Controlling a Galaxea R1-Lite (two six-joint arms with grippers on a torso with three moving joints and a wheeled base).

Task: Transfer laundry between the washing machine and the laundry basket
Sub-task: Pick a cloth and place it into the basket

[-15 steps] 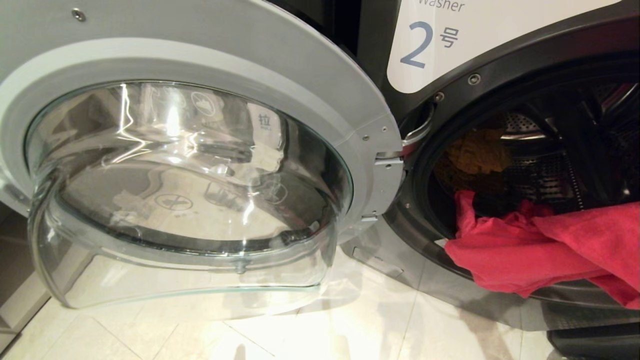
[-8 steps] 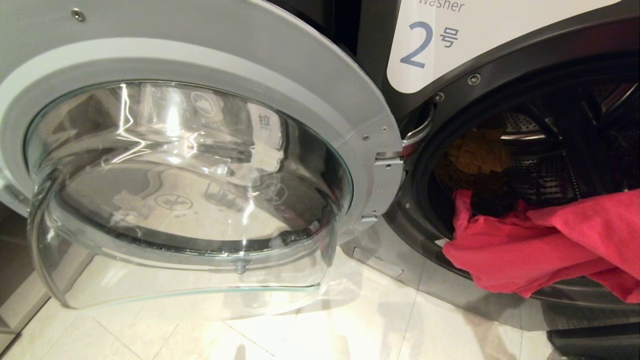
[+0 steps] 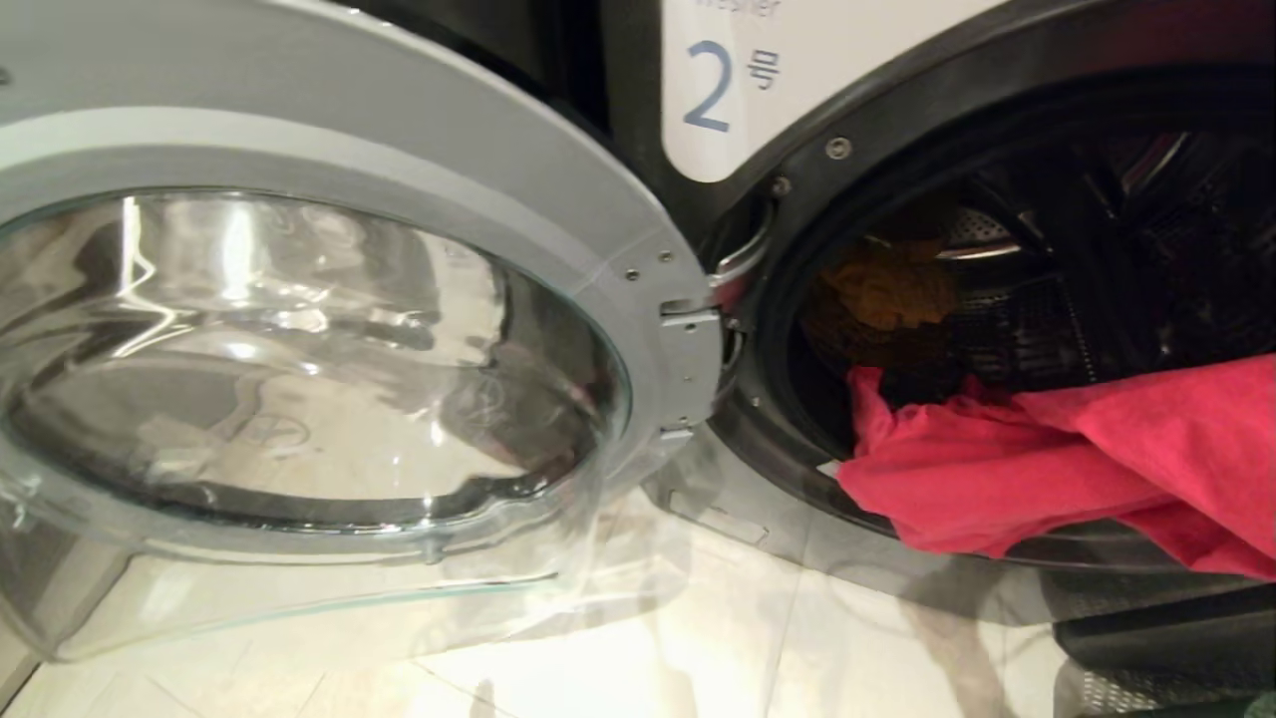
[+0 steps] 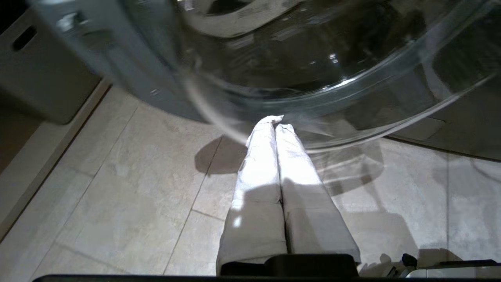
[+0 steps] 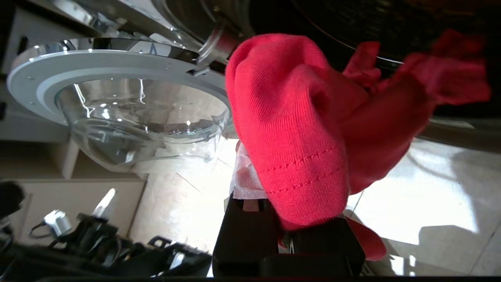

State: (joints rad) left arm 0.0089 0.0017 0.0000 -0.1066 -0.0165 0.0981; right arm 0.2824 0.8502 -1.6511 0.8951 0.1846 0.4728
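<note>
Since a moment ago the robot's view has swung right, while the pink-red garment (image 3: 1047, 469) has lifted a little over the washer's (image 3: 797, 558) rim. Left to right: door (image 3: 329, 329) wide open; left gripper (image 4: 276, 121) closed, empty, parked under its glass; right gripper (image 5: 270, 188) clamped on the garment, drawing it from the drum. Orange garment (image 3: 892, 289) waits inside.

Glossy pale tiled floor (image 3: 698, 648) catches bright light reflections.

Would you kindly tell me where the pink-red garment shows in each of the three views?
Head view: pink-red garment at the lower right, hanging over the drum opening's lip.
Left wrist view: not in it.
Right wrist view: pink-red garment fills the centre, draped over the right gripper.
Shared landmark: the open glass door.
</note>
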